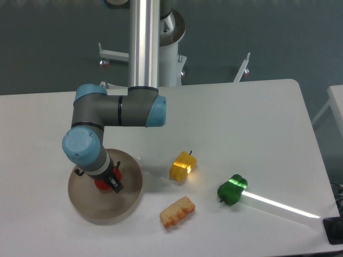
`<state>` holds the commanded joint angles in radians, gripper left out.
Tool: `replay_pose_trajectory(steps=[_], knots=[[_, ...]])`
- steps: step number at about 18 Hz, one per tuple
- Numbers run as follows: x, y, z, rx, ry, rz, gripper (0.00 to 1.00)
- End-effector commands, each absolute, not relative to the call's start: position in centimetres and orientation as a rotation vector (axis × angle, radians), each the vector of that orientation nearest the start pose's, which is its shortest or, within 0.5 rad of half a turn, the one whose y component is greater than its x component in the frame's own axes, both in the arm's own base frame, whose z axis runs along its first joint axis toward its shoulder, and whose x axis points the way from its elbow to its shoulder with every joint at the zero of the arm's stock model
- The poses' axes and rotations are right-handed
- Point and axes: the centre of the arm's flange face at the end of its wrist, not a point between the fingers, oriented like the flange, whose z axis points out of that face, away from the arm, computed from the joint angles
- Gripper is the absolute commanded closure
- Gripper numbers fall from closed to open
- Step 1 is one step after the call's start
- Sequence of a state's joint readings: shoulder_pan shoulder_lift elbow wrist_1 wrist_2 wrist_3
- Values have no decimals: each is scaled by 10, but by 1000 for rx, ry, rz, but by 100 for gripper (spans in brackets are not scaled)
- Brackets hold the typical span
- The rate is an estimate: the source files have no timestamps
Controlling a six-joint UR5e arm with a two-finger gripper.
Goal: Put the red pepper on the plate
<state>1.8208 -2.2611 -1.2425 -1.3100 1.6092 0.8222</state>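
The plate is a beige-grey disc with a low rim at the front left of the table. The red pepper shows as a small red shape over the plate, mostly hidden by the wrist. My gripper points down over the plate with its dark fingers at the red pepper. The fingers look closed around it, but the arm hides much of the grip. I cannot tell whether the pepper rests on the plate or hangs just above it.
A yellow pepper lies right of the plate. A corn-like yellow toy lies near the front edge. A green pepper lies further right, beside a bright strip of light. The arm's wrist hangs above the plate.
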Motion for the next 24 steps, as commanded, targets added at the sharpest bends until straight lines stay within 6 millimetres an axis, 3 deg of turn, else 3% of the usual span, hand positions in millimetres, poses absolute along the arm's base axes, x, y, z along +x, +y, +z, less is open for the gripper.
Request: replay_pose_trajectory(steps=[3, 8, 12, 16, 22, 24], knots=[[-54, 735, 247, -3107, 933, -27, 0], [-60, 730, 272, -3077, 964, -11, 0], [-108, 718, 304, -3048, 977, 9, 0], [-177, 703, 323, -3029, 991, 24, 0], [-236, 689, 343, -3018, 973, 96, 0], [-242, 692, 346, -3012, 975, 115, 0]])
